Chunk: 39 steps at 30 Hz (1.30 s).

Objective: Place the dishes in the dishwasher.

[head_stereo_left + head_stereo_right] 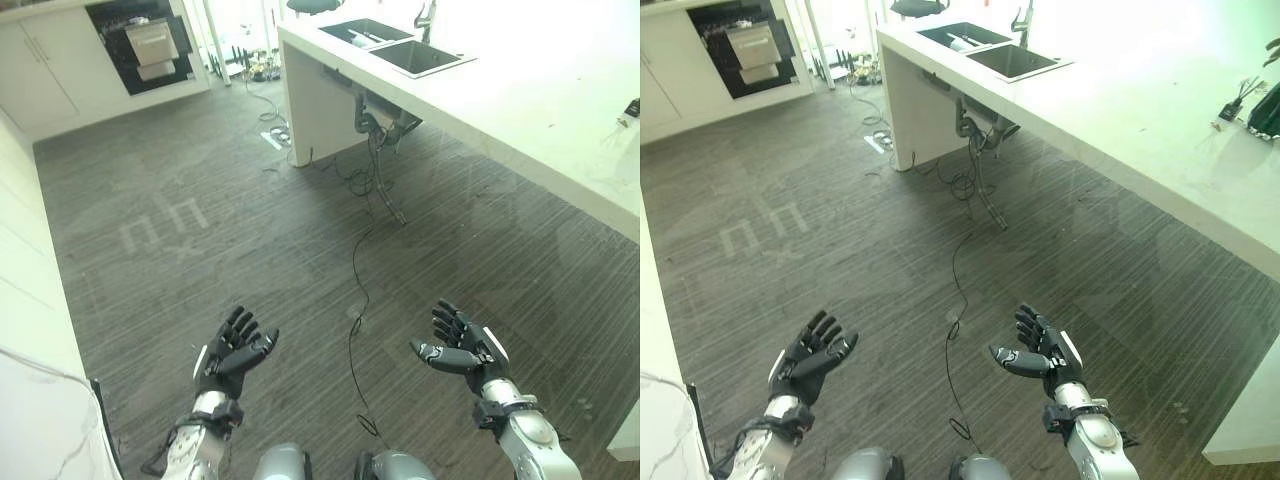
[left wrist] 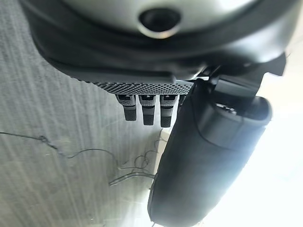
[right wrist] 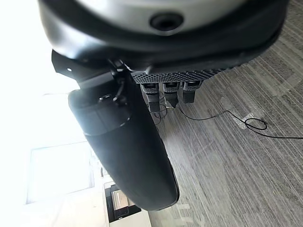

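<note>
while both hands (image 1: 232, 352) hang empty, dishwasher (image 1: 150, 42) stands far.

Dark striped floor (image 1: 230, 230) ran across the kitchen. A white counter (image 1: 540, 110) with a double sink (image 1: 395, 45) stood on the right. Pale cabinets (image 1: 40, 75) lined the far wall beside bright light.

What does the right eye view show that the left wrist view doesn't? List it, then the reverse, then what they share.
Right eye view alone: the right robot hand, open and palm facing inward; the white counter with its sink; the dark dishwasher opening in the far cabinets.
Left wrist view alone: a close look along straight fingers beside the thumb.
Both: the left robot hand, open and holding nothing, above the grey floor.
</note>
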Motion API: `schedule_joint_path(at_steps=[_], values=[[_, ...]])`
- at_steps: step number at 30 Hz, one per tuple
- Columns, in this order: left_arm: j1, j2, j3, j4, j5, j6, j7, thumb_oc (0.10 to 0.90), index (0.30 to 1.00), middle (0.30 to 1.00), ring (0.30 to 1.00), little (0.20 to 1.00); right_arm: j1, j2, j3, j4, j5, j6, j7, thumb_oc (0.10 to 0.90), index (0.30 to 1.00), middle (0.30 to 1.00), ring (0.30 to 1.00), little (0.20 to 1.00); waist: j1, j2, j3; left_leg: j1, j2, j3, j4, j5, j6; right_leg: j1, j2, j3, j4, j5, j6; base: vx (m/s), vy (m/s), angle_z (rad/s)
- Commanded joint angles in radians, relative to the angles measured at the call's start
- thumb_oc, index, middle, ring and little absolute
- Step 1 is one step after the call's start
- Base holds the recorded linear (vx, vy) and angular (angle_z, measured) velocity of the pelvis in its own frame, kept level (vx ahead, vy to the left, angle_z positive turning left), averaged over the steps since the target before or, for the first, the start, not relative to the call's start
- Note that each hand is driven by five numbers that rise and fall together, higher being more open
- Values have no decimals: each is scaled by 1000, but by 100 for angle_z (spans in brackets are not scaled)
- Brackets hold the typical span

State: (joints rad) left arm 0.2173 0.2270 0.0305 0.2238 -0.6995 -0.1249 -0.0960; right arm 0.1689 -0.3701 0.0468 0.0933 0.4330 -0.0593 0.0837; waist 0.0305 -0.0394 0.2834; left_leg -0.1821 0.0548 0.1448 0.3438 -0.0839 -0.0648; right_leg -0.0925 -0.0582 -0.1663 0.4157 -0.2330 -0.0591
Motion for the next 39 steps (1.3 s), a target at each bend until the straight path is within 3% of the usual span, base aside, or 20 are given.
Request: schedule_joint_path(at_steps=[1,2,5,10,11,12,14,17,18,20,22,23,24,26,28,29,32,35,37,39], values=[[-6,57,22,-114,11,-112,-21,800,900,900,900,900,-27,-27,-29,-141,-4,-105,59,800,900,900,900,900,1,53,-87,-90,99,-21,-44,51,-44,98,44,9,-116,-26,95,314,266,4],[-1,58,24,-111,6,-120,-27,800,900,900,900,900,-18,-37,-29,-140,-2,-119,66,800,900,900,900,900,3,63,-86,-120,105,-56,-44,83,-58,116,58,24,-116,-42,93,249,219,-6],[-9,52,22,-100,8,-136,-31,800,900,900,900,900,-28,-45,-17,-132,13,-138,65,800,900,900,900,900,5,68,-94,-144,111,-51,-44,45,-56,145,50,29,-116,-68,98,271,260,-20],[-49,79,24,-105,-1,-107,-7,800,900,900,900,900,-21,-30,-19,-169,50,-119,77,800,900,900,900,900,15,50,-134,-100,73,-34,-44,-19,-8,203,-24,6,-116,-79,155,251,241,-28],[-87,98,12,-101,19,-88,-16,800,900,900,900,900,-42,-12,3,-173,38,-135,45,800,900,900,900,900,23,39,-146,-91,56,-42,-44,-32,12,219,-60,-30,-116,-56,177,300,288,-25],[-112,115,6,-100,46,-79,-36,800,900,900,900,900,-70,5,15,-173,39,-144,9,800,900,900,900,900,27,31,-152,-73,12,-70,-44,-48,45,246,-87,-56,-116,58,206,391,344,-6],[-125,122,3,-98,54,-63,-51,800,900,900,900,900,-77,24,14,-181,52,-139,0,800,900,900,900,900,20,33,-155,-42,-32,-93,-44,-70,78,263,-97,-60,-67,204,222,322,311,28],[-137,119,-2,-101,72,-55,-52,800,900,900,900,900,-80,41,28,-190,38,-133,1,800,900,900,900,900,6,57,-150,-7,-53,-101,-44,-93,103,113,-102,-29,224,277,212,163,230,13],[-140,116,-15,-105,85,-59,-33,800,900,900,900,900,-88,50,45,-174,19,-142,-1,800,900,900,900,900,-1,69,-139,20,-51,-95,-44,-104,104,34,-111,-34,278,271,192,232,185,-9],[-138,126,-19,-122,81,-40,-19,800,900,900,900,900,-89,44,51,-164,25,-147,-3,800,900,900,900,900,-2,64,-126,42,-58,-86,-44,-98,93,33,-62,-87,101,184,167,259,5,-38],[-135,132,-18,-126,69,-26,-26,800,900,900,900,900,-85,38,45,-169,36,-142,7,800,900,900,900,900,-6,61,-122,51,-57,-78,-44,-102,88,46,-37,-116,-8,175,166,230,-98,-25],[-127,140,-12,-135,69,-7,-48,800,900,900,900,900,-69,28,28,-179,43,-149,26,800,900,900,900,900,-20,43,-106,88,-67,-67,-44,-137,82,4,-39,-123,-116,162,180,287,-199,8],[-114,143,-14,-149,78,-4,-63,800,900,900,900,900,-51,17,14,-196,60,-158,37,800,900,900,900,900,-36,12,-98,102,-98,-53,-44,-153,93,-107,-84,-87,-116,199,197,393,-256,-8],[-91,144,-23,-171,79,-10,-70,800,900,900,900,900,-33,11,-3,-222,70,-159,48,800,900,900,900,900,-51,3,-94,134,-118,-60,-44,-183,104,-205,-114,-42,-116,234,215,295,-181,-9],[-77,146,-27,-184,78,-16,-67,800,900,900,900,900,-27,10,-7,-234,67,-162,56,800,900,900,900,900,-55,4,-90,156,-123,-65,-44,-200,111,-224,-121,-37,-116,266,219,378,-224,18],[-63,144,-36,-188,66,-30,-63,800,900,900,900,900,-25,-5,1,-245,51,-173,48,800,900,900,900,900,-57,1,-100,194,-124,-62,-44,-235,116,-223,-117,-41,-116,231,227,548,-357,15],[-70,138,-46,-198,48,-17,-66,800,900,900,900,900,-43,-18,7,-255,49,-164,33,800,900,900,900,900,-59,-8,-121,222,-127,-57,-44,-251,121,-209,-119,-47,-116,236,227,400,-259,27],[-67,127,-74,-224,53,-12,-66,800,900,900,900,900,-60,-45,-6,-275,36,-167,9,800,900,900,900,900,-63,3,-158,291,-108,-42,-44,-280,104,-169,-108,-71,-116,213,203,385,-227,29],[-68,119,-77,-235,35,-9,-62,800,900,900,900,900,-67,-59,-22,-283,33,-166,8,800,900,900,900,900,-66,8,-169,310,-97,-32,-44,-267,93,-154,-100,-70,-116,196,188,317,-200,13],[-71,112,-82,-252,40,-17,-63,800,900,900,900,900,-71,-84,-42,-311,9,-164,7,800,900,900,900,900,-65,11,-179,332,-81,-32,-44,-148,57,-129,-75,-61,-116,162,156,317,-227,2]])
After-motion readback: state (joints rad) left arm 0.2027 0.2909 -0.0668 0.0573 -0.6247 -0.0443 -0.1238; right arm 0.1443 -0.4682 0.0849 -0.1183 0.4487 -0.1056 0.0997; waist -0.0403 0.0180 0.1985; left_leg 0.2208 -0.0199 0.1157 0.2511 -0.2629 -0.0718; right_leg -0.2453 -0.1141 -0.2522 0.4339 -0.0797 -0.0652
